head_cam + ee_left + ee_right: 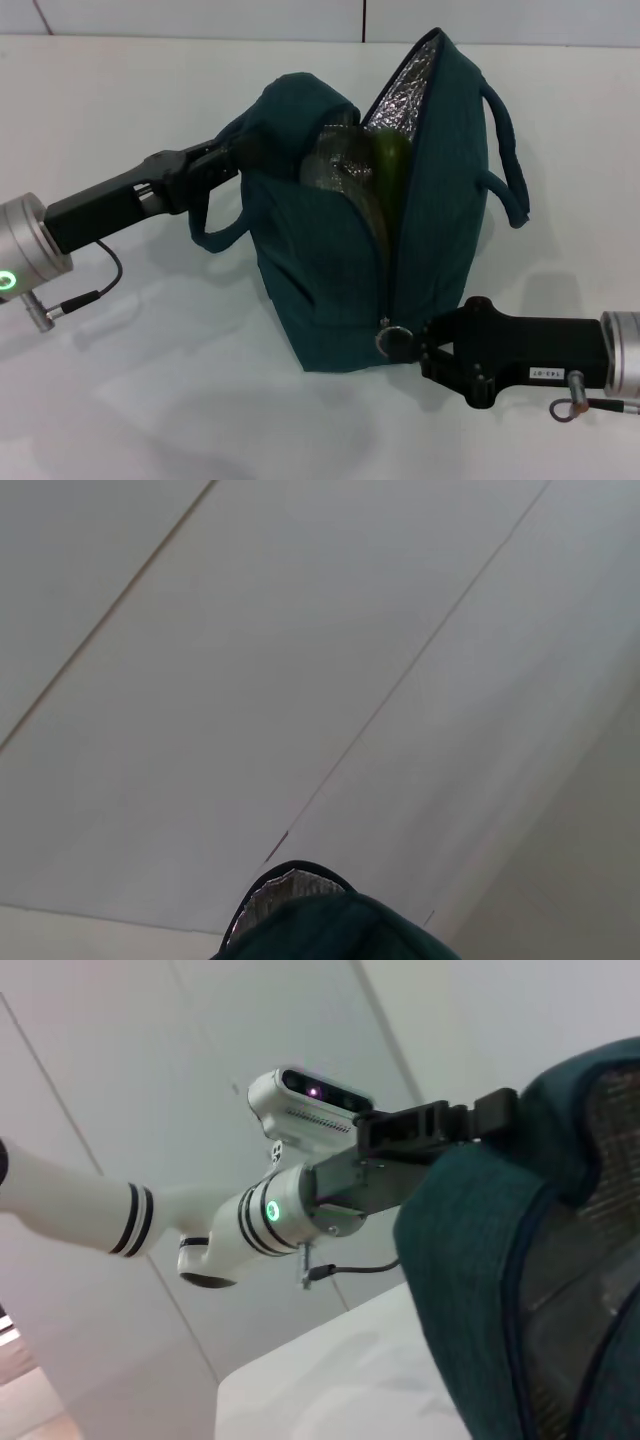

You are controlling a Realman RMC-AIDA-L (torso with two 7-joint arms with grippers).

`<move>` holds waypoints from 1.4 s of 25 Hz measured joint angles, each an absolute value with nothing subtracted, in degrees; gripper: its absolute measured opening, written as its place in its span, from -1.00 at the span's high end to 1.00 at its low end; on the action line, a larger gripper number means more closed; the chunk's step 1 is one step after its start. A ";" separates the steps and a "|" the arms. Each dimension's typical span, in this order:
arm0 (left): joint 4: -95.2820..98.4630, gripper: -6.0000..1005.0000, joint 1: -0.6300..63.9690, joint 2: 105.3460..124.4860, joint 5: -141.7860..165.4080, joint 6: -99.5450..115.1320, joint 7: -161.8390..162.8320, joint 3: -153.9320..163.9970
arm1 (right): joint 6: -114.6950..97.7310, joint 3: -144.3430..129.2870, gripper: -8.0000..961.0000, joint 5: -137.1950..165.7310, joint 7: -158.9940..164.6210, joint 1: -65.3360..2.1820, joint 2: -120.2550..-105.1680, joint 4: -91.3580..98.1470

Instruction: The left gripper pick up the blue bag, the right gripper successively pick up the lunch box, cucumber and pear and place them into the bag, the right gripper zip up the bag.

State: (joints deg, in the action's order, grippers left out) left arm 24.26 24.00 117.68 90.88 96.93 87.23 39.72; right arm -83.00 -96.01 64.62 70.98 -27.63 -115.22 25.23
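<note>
The blue bag (330,260) stands upright on the white table (150,380), its mouth gaping and its silver lining (410,85) showing. My left gripper (232,152) is shut on the bag's left rim, holding it up. It also shows in the right wrist view as the left gripper (440,1125) at the bag (480,1260). Inside the mouth lie a shiny pale lunch box (335,165) and a green fruit or vegetable (391,160); I cannot tell cucumber from pear. My right gripper (412,342) sits low at the bag's front seam, shut on the metal zipper pull (390,340).
One carry handle (505,150) arches off the bag's right side and another handle (215,235) hangs below my left arm. The left wrist view holds only the bag's top edge (330,925) against a pale wall.
</note>
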 joint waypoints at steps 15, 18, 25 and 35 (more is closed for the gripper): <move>24.26 -0.42 22.82 117.89 87.06 99.94 77.41 39.22 | -86.86 -94.28 0.97 64.53 71.00 -28.46 -115.24 25.61; 24.20 -0.53 22.41 117.95 87.04 101.02 75.00 39.17 | -87.02 -93.64 0.97 64.49 71.00 -28.66 -115.30 25.73; 24.08 -0.78 20.46 118.32 88.45 104.68 70.30 40.01 | -87.36 -93.36 0.97 63.76 70.98 -30.84 -115.45 25.76; 23.44 -0.77 15.47 119.49 91.12 105.50 64.47 40.52 | -87.59 -93.16 0.97 61.16 69.43 -33.21 -115.56 27.16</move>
State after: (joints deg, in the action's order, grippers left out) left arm 23.44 15.47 119.49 91.12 105.50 64.47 40.52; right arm -87.59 -93.17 61.16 69.43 -33.21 -115.56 27.16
